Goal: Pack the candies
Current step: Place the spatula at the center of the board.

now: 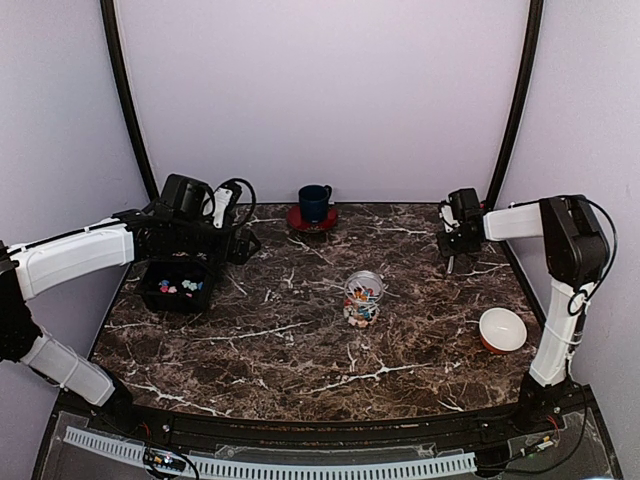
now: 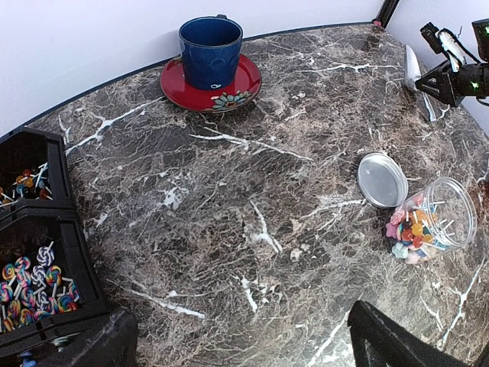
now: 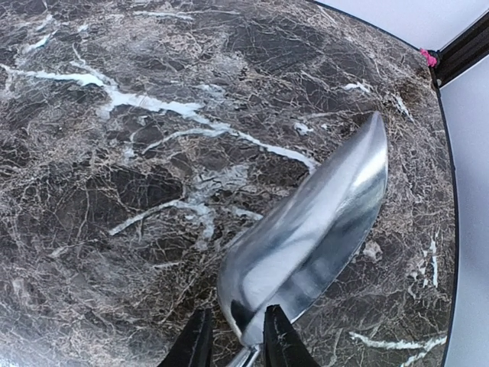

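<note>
From where I stand, the packing looks partly done. Some of the candies [image 2: 411,232] are inside the clear jar [image 2: 447,200], which stands upright in the middle of the tabletop [image 1: 300,350]. Its lid [image 2: 382,180] is off and just beside it, and plenty more sweets wait in the black bin [image 2: 76,264] at the left edge.

The step in hand appears to concern the metal scoop [image 3: 306,229], out near the far right corner. The right tool [image 3: 238,317] has a finger on either side of the scoop's neck, only a little apart (a sliver of gap shows by one finger). I cannot tell whether it is clamping the scoop or letting it go. The left tool [image 2: 241,332] hangs just by the bin, spread wide and holding nothing.

My guess for the next move is that the scoop must be firmly gripped and carried well across to the bin. The jar may need steadying first, since an open jar could tip or spill.
</note>
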